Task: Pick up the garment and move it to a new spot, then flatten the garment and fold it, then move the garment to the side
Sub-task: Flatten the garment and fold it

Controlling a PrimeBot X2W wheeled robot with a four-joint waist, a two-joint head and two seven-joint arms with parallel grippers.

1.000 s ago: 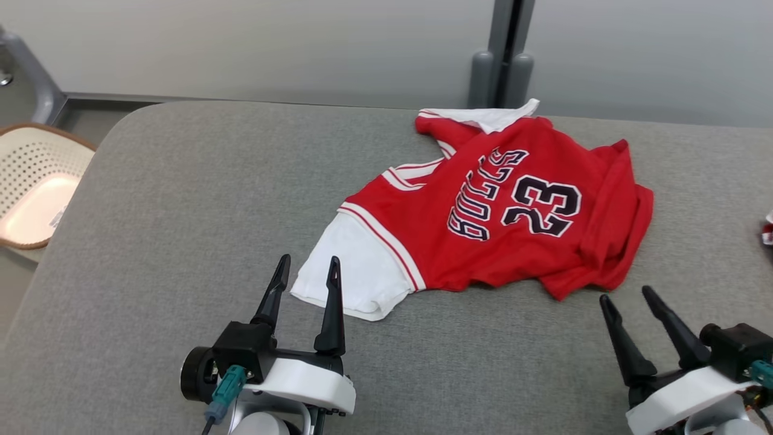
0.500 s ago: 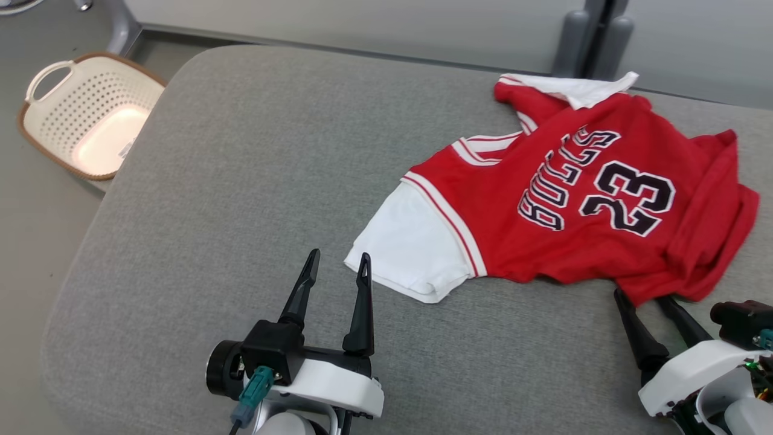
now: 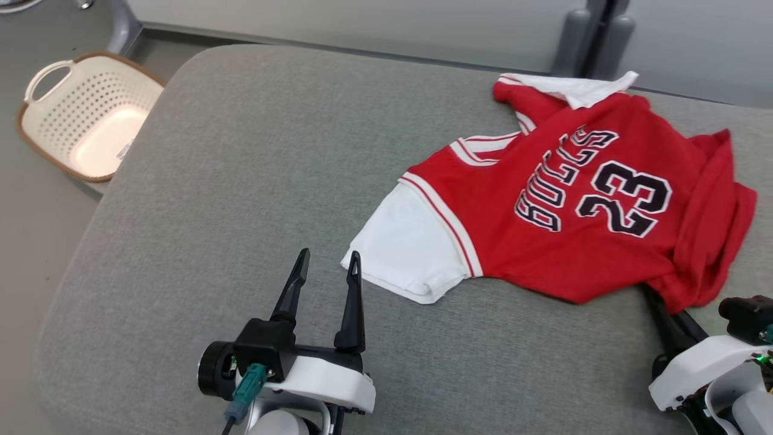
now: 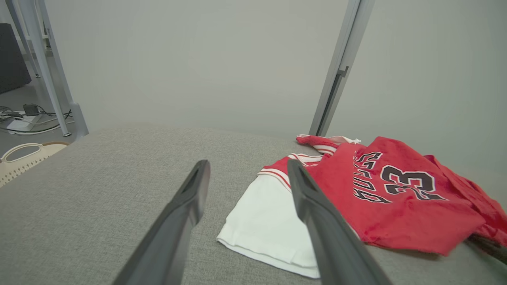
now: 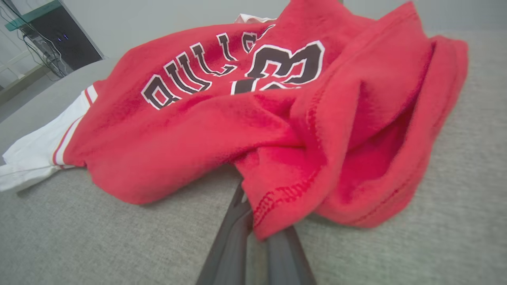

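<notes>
Now pinching the near corner of the garment (image 3: 574, 199) in the right gripper (image 3: 664, 311), after standing a second back with fingers spread and just short of the cloth; closing them tight on the red hem (image 5: 277, 206) and bunching it over the tips in the right wrist view. Leaving the garment otherwise lying where it was, crumpled and half turned on the right side of the grey padded surface (image 3: 241, 181), number side up, white sleeve (image 3: 410, 254) pointing toward the robot's left. Keeping the left gripper (image 3: 329, 260) wide apart, holding nothing, hovering just beside that sleeve and apparently clear of it. Meaning, most likely, finishing the grasp and standing ready for drawing the corner out to the right and spreading the garment. Risking, with only one corner pinched, dragging and more crumpling, so probably needing a second grip at the sleeve. Ignoring the basket (image 3: 60, 109) off the far left edge.
</notes>
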